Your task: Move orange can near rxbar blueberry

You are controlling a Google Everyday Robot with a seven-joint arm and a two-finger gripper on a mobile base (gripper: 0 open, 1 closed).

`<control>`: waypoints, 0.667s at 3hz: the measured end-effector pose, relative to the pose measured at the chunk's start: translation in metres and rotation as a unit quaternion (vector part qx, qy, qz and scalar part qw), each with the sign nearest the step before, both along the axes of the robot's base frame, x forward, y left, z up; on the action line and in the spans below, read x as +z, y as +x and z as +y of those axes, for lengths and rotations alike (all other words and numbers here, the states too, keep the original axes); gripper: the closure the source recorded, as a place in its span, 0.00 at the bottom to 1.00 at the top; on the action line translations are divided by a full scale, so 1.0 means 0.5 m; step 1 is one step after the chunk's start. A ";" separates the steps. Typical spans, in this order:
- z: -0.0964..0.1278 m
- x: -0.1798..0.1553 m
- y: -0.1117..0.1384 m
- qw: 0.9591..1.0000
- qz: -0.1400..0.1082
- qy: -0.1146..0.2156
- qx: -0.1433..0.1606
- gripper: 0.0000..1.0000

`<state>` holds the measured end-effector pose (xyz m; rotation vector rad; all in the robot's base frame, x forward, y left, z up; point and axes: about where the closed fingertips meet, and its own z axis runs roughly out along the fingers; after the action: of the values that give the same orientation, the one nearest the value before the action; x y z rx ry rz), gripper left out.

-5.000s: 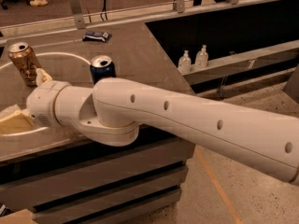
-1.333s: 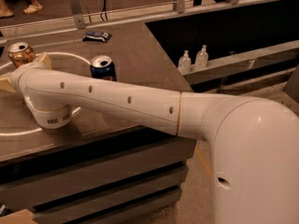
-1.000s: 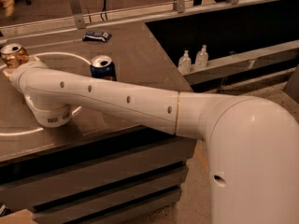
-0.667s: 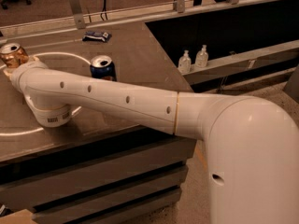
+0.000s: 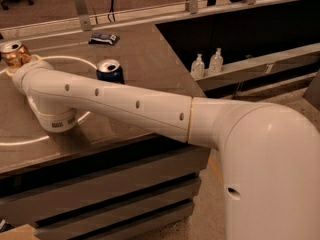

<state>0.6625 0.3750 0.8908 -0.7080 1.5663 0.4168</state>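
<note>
The orange can is at the far left of the dark table, upright, with its silver top showing. My gripper is at the can, shut around its lower part; my wrist and long white arm hide most of it. The rxbar blueberry, a flat dark blue wrapper, lies at the table's far edge, well to the right of the can.
A dark blue Pepsi can stands mid-table in front of the bar, just behind my arm. A white ring is on the table top. Two small bottles stand on a lower shelf at the right. A rail runs behind the table.
The orange can and my gripper shifted slightly away together over the last second; five seconds ago the gripper was nearer the front, apart from the can.
</note>
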 end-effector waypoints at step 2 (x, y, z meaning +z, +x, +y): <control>-0.040 0.080 -0.022 0.999 -0.020 0.025 0.019 1.00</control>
<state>0.6516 0.3552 0.9306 -0.7044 1.5009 0.4671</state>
